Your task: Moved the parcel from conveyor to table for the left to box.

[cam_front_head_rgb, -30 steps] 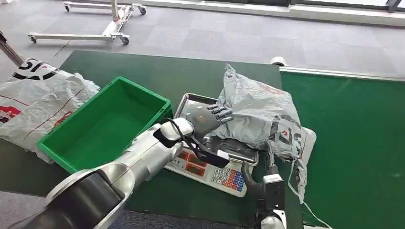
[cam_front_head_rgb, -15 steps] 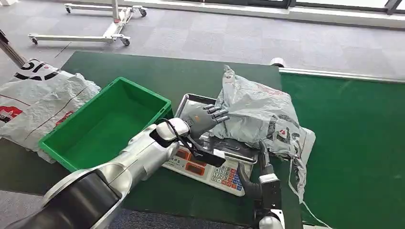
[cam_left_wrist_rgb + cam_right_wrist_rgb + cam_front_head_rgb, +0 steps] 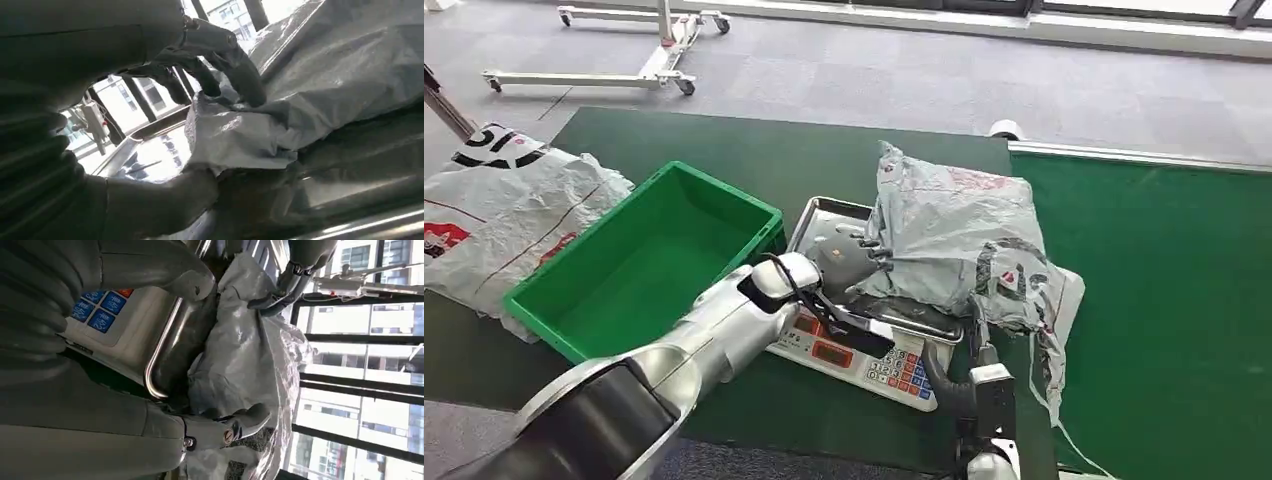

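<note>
Head view: crumpled grey plastic mailer parcel (image 3: pixel 954 240) sits on the steel tray of a white electronic scale with coloured keys (image 3: pixel 869 350), near the counter (image 3: pixel 754 160) edge beside the green conveyor belt (image 3: pixel 1164 270). Part of the bag spills over that edge onto the belt. Left robot hand (image 3: pixel 849 255) is against the parcel's box-facing side, fingers tucked into the folds. Open green plastic crate (image 3: pixel 639 265) lies toward the counter's opposite side, behind the left arm. Right robot hand (image 3: pixel 984 345) reaches up from the near counter edge to the parcel's near end. Parcel's long axis runs roughly near-to-far across the scale. Left robot hand is the one between parcel and crate, so judged better placed to drag it boxward. White printed plastic bag (image 3: pixel 504 210) lies at the counter's far-left corner.

Left wrist view: left robot hand (image 3: pixel 200 100), dark fingers (image 3: pixel 235 70) pressing on top of a grey fold, thumb under it, so it pinches the parcel (image 3: pixel 320 85) edge above the shiny tray.

Right wrist view: right robot hand (image 3: pixel 210 365), thumb and fingers spread either side of the parcel (image 3: pixel 250 355), touching the film; a firm grip cannot be told. Blue scale keys beside it.
</note>
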Controlling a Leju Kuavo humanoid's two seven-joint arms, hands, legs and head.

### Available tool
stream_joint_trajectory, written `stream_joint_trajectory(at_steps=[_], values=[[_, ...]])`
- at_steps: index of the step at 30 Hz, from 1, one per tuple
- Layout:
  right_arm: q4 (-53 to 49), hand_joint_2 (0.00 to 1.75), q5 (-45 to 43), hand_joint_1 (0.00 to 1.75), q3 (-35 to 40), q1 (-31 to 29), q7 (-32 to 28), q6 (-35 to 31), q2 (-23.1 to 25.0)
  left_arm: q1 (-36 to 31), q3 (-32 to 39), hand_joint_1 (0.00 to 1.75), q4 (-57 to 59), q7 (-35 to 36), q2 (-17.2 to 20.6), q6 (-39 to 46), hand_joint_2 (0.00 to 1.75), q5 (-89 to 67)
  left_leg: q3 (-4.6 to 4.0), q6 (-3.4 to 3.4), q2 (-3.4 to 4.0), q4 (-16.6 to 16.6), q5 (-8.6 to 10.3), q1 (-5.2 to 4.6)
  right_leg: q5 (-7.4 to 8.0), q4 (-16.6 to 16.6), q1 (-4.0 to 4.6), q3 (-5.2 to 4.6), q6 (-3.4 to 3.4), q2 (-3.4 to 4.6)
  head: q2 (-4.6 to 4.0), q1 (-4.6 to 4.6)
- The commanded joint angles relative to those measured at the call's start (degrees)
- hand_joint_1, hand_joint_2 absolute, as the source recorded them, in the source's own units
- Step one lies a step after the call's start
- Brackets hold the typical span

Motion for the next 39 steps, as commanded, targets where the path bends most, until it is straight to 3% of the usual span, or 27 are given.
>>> stream_joint_trajectory(at_steps=[1, 16, 18, 19, 21, 36, 39], values=[[3.07, 1.75, -0.54, 0.00, 0.42, -0.90, -0.50, 0.02, -0.26, -0.45, -1.19, 1.75, 2.23, -0.05, 0.75, -0.08, 1.75, -0.09, 0.02, 0.00, -0.11, -0.05, -0.01, 0.03, 0.02, -0.06, 0.01, -0.02, -0.06, 0.29, 0.00, 0.00], [4.88, 1.75, -2.53, 0.00, 1.13, -1.58, -1.77, -1.00, -0.22, -1.52, -0.65, 1.75, 1.71, -0.53, 2.22, 1.57, 1.75, 1.32, -0.19, 0.00, -0.11, -0.03, -0.01, 0.06, 0.04, -0.05, 0.05, -0.23, -0.08, 0.38, 0.00, 0.00], [4.47, 1.75, -3.04, 0.00, 0.51, -1.70, -1.69, -1.97, 0.03, -2.20, 2.74, 1.75, 0.47, -0.13, 2.69, 7.71, 1.75, 4.47, -0.19, 0.00, -0.12, -0.04, -0.01, 0.06, 0.05, -0.06, 0.05, -0.22, -0.07, 0.37, 0.00, 0.00], [4.21, 1.75, -3.27, 0.00, 0.22, -1.89, -1.46, -2.52, 0.03, -2.98, 8.30, 1.75, -0.58, -1.80, 2.55, 8.83, 1.75, 10.47, -0.17, 0.00, -0.17, -0.08, 0.02, 0.06, 0.06, -0.08, 0.04, -0.23, -0.10, 0.49, 0.00, 0.00], [3.88, 1.75, -4.07, 0.00, 0.02, -2.03, -1.03, -3.28, -0.56, -5.94, 12.06, 1.75, -3.44, -5.64, 4.17, 9.72, 1.75, 16.12, -0.35, -0.01, -0.14, 0.07, 0.00, 0.07, 0.05, 0.05, 0.07, -0.39, -0.09, 0.38, 0.00, 0.00], [3.91, 1.75, -4.74, 0.00, -0.40, -1.77, -1.24, -4.04, -0.45, -5.55, 13.53, 1.75, -5.40, -7.20, 4.70, 12.02, 1.75, 18.73, -0.22, 0.00, -0.16, -0.01, -0.01, 0.05, 0.03, -0.02, 0.04, -0.25, -0.07, 0.36, 0.00, 0.00], [3.45, 1.75, -7.00, 0.00, -1.44, -0.57, -2.09, -5.27, -1.02, -10.49, 17.73, 1.75, -15.78, -8.62, 10.93, 10.05, 1.75, 28.16, -0.33, -0.01, -0.20, 0.06, 0.00, 0.11, 0.06, 0.03, 0.09, -0.36, -0.12, 0.52, 0.00, 0.00]])
